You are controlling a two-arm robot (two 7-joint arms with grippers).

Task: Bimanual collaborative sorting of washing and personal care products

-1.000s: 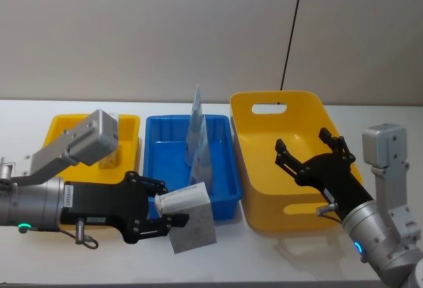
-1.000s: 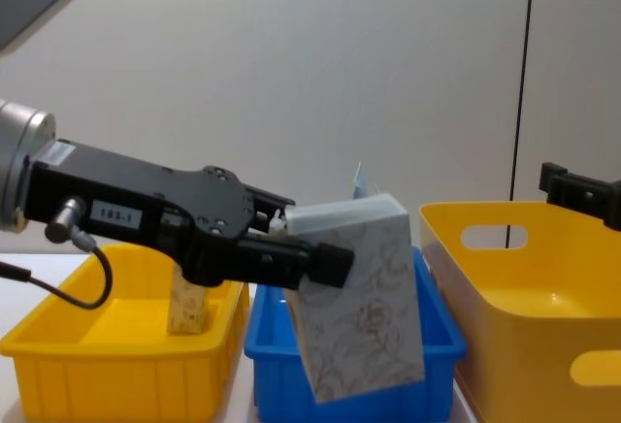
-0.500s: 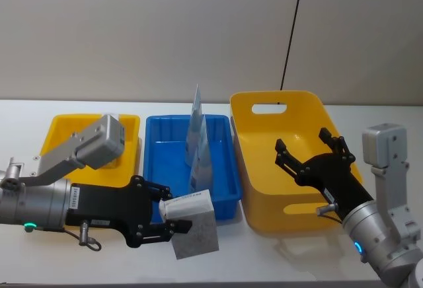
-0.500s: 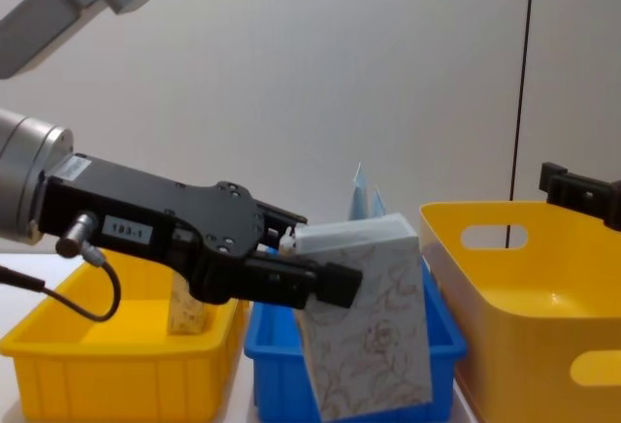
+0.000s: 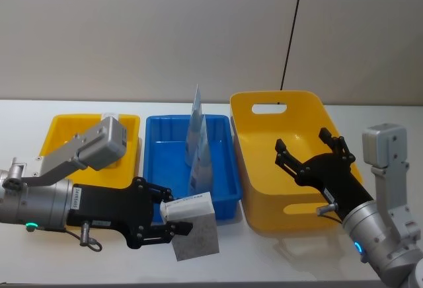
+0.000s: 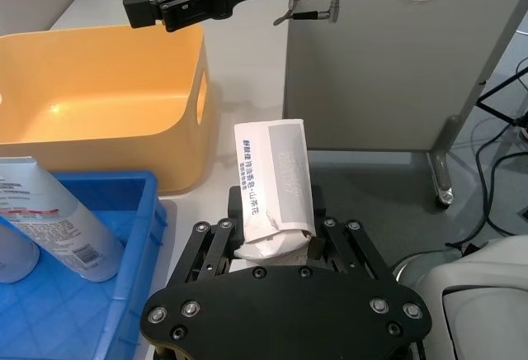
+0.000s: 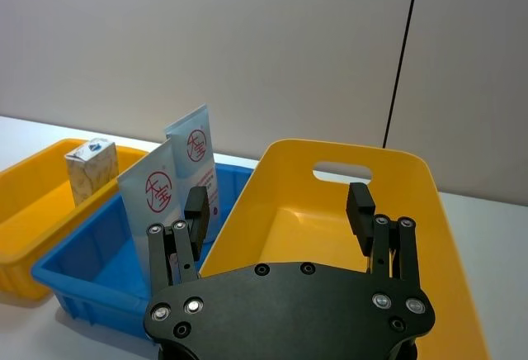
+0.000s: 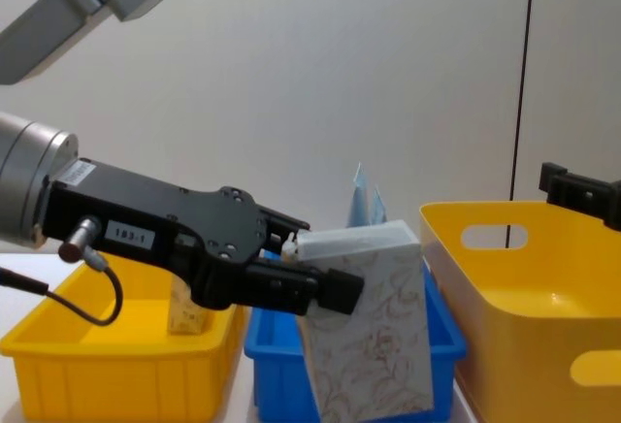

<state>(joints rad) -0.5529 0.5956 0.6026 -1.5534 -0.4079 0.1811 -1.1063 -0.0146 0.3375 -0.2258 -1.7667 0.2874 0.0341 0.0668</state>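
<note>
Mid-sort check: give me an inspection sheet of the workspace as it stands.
Surface: white table carrying a row of small yellow bin, blue bin, large yellow bin.
Job's things: held carton tilted in front of blue bin; small carton in small yellow bin; two tubes upright in blue bin.
Clutter: nothing seen.
Grippers: left gripper shut on held carton's white top; right gripper open above large yellow bin.
Cables: thin cable looping under left wrist.
Surroundings: plain wall, dark vertical line.

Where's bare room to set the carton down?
Barest: the floor of the large yellow plastic tub, below the open right pincer. Also the white table strip between the marbled beige carton in the left pincer and the right arm. Crowded: the blue plastic bin, holding two pale-blue tubes.
</note>
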